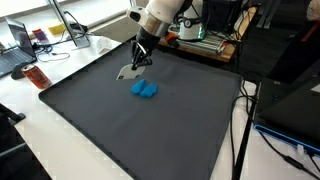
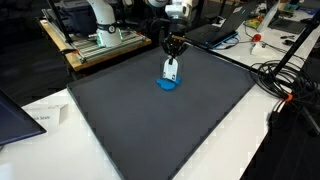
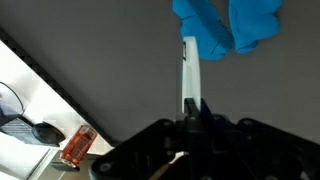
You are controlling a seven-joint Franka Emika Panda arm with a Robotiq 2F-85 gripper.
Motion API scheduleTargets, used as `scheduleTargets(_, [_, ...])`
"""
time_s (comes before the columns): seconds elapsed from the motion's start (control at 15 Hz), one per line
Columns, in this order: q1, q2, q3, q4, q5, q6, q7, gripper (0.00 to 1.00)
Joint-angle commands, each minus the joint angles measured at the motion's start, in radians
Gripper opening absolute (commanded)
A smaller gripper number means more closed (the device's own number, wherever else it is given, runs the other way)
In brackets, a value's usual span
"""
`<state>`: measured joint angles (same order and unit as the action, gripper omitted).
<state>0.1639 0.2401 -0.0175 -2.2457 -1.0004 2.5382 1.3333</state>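
My gripper point(image 1: 140, 56) hangs over the far part of a dark grey mat point(image 1: 120, 130), and it also shows in an exterior view point(image 2: 174, 48). It is shut on the top end of a slim white object point(image 3: 189, 70), which hangs down from the jaws point(image 3: 192, 108) in the wrist view. The object's lower end point(image 1: 128, 72) is close to the mat in both exterior views point(image 2: 171, 70). Two blue lumps lie on the mat right beside that lower end. The lumps also show in an exterior view point(image 2: 167, 84) and in the wrist view point(image 3: 225, 25).
An orange-red can point(image 1: 37, 77) stands on the white table by the mat's edge; it also shows in the wrist view point(image 3: 77, 146). A laptop point(image 1: 14, 52) and clutter sit beyond it. Equipment racks point(image 2: 100, 40) stand behind the mat. Cables point(image 2: 285, 80) run along one side.
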Motion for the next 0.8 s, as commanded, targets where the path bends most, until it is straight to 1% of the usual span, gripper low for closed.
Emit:
scheduleTargets(0.0, [-0.007,-0.051,0.0,-0.076,-0.112,0.075,0.104,0.01])
scheduleTargets(0.07, [0.005,-0.054,-0.014,-0.087,-0.14,0.102,0.131,0.01])
scheduleTargets(0.47, [0.004,-0.073,-0.029,-0.12,-0.356,0.192,0.324,0.01])
scheduleTargets(0.73, [0.003,-0.08,-0.038,-0.111,-0.542,0.218,0.479,0.01])
